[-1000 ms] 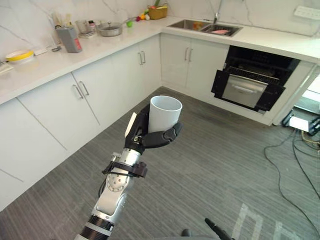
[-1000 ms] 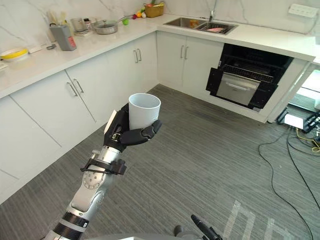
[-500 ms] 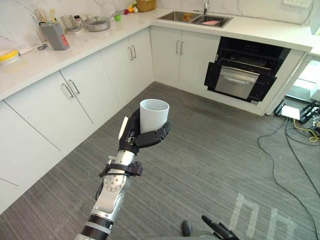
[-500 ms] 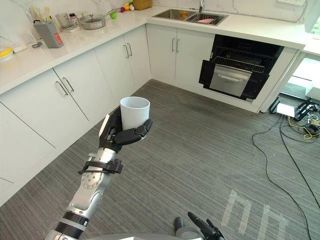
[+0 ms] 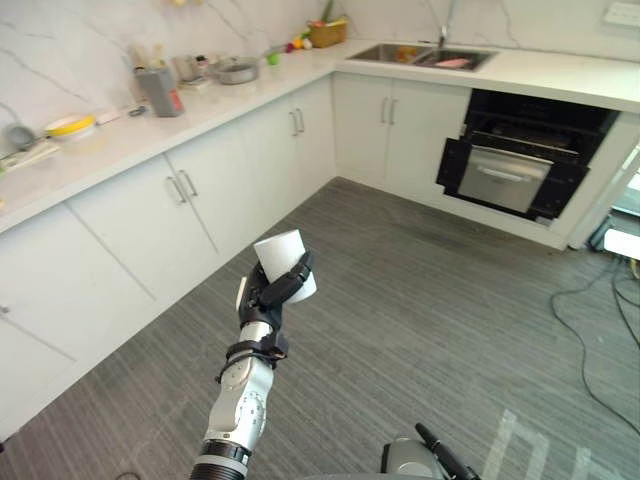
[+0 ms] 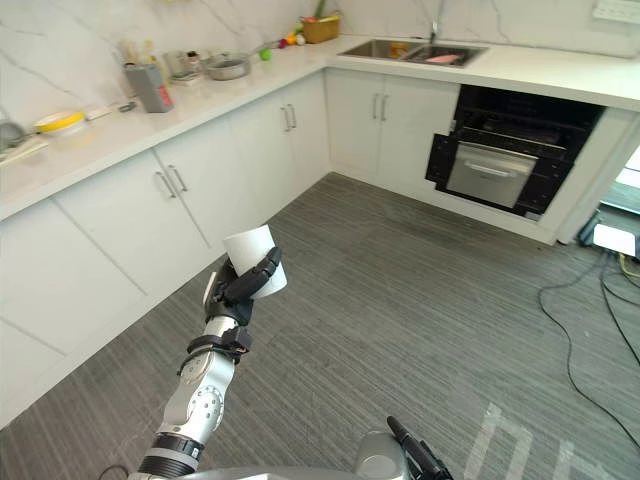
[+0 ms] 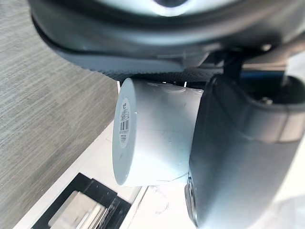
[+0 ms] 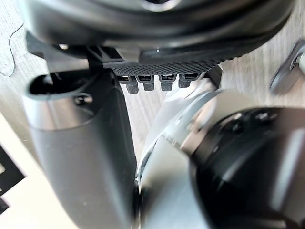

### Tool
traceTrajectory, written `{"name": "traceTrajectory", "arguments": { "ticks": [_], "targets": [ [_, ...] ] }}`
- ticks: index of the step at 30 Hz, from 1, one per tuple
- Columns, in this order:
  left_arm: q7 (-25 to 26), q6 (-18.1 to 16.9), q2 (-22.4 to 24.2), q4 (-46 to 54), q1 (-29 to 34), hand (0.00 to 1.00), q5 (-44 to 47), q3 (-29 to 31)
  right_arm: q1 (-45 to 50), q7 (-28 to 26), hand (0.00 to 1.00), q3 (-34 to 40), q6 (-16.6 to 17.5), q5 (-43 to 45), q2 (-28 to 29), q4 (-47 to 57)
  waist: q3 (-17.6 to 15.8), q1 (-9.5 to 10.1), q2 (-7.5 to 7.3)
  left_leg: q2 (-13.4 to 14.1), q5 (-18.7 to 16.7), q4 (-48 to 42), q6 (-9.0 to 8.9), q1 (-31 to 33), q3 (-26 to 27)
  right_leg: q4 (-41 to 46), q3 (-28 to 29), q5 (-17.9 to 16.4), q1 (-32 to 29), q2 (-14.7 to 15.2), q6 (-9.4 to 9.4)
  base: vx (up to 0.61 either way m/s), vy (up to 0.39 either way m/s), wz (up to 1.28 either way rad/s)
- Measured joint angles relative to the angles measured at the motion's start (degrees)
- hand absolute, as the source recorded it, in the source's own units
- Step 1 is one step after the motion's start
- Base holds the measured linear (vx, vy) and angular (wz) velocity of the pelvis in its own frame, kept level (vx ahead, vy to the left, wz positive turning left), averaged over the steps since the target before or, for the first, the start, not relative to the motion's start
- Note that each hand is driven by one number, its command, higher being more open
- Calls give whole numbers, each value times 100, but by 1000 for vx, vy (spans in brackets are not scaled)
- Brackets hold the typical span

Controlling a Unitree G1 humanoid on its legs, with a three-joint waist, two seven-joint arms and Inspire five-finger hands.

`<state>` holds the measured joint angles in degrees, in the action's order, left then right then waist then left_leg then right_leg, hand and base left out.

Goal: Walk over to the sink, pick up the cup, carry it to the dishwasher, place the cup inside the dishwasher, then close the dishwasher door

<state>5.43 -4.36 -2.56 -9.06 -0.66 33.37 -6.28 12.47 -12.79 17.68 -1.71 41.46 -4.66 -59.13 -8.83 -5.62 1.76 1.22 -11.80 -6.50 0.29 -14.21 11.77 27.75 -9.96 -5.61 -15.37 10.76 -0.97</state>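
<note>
One white cup (image 5: 283,262). One sink (image 5: 372,52), two basins. One dishwasher (image 5: 505,178). On the tabletop (image 5: 230,100): one pan (image 5: 237,70), one yellow bowl (image 5: 68,125), one basket (image 5: 327,35), one grey box (image 5: 160,90). Cabinet handles (image 5: 297,121): three pairs clear enough to count.

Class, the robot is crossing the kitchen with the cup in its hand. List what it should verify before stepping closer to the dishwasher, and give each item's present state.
1. Cup gripped by the left hand: ok, the fingers curl round its wall.
2. Cup upright: not ok, it is tilted in the hand.
3. Cup empty: cannot tell, its inside is hidden.
4. Dishwasher open to take the cup: ok, its dark inside and a rack show above the door.
5. Right hand free to shut the door later: ok, it is empty.
</note>
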Motion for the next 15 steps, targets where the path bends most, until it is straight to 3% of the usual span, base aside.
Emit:
{"name": "traceTrajectory", "arguments": {
  "ticks": [2, 3, 5, 8, 9, 10, 12, 14, 15],
  "targets": [
    [94, 154, -156, 398, 16, 0, 56, 5, 2, 155, 100, 80, -105, 5, 122, -4, -27, 68, -226, -113, -8, 157, -36, -101, -138, -1761, 43, 310, 147, 31, -92, 188, -186, 48],
    [141, 232, -126, 626, 91, 0, 130, 26, 71, 230, 100, 188, -148, 4, 135, -3, -55, 85, -245, -94, -49, 221, -116, -197, -265, -1884, -38, 654, 242, -1, -154, 250, -221, 26],
    [170, 323, -66, 1039, 240, 0, 158, 12, 121, 382, 100, 230, -172, 3, 159, 39, 31, 166, -81, 177, -164, 242, -241, -325, -294, -1722, -237, 925, 264, -195, -164, 355, -226, -2],
    [108, 330, -55, 1244, 247, 0, 157, -108, 249, 495, 100, 239, -200, 1, 292, 284, 119, 153, -86, 452, -481, 212, -189, -588, -288, -1127, -254, 1073, 221, -403, -73, 353, -201, 0],
    [72, 339, 32, 1244, 277, 0, 156, -242, 357, 552, 100, 294, -197, -12, 289, 404, 268, 142, 45, 617, -674, 168, 136, -684, -247, -707, -341, 718, 134, -542, 47, 409, -176, 1],
    [54, 339, 59, 1245, 287, 0, 156, -315, 383, 586, 100, 296, -194, -19, 297, 436, 332, 151, 59, 666, -558, -98, 207, -656, -208, -526, -353, 510, 110, -570, 80, 494, -219, -12],
    [37, 345, 95, 1244, 392, 0, 149, -467, 394, 594, 100, 329, -126, -116, 322, 474, 370, 119, 31, 790, -208, -1630, 102, -129, -133, -527, -293, 317, 387, -571, 95, 437, -217, -11],
    [-103, 348, 264, 1269, 410, 0, 141, -508, 429, 521, 100, 340, 28, -194, 273, 492, 366, 128, 198, 1170, 502, -3337, -445, 564, -231, -807, -349, 157, 853, -720, 146, 385, -137, 0],
    [-126, 348, 321, 1303, 438, 0, 134, -491, 453, 509, 100, 324, 106, -283, 237, 510, 368, 157, 250, 1301, 940, -3838, -491, 770, -250, -914, -307, 91, 1011, -814, 215, 465, -72, -21]
  ]
}}
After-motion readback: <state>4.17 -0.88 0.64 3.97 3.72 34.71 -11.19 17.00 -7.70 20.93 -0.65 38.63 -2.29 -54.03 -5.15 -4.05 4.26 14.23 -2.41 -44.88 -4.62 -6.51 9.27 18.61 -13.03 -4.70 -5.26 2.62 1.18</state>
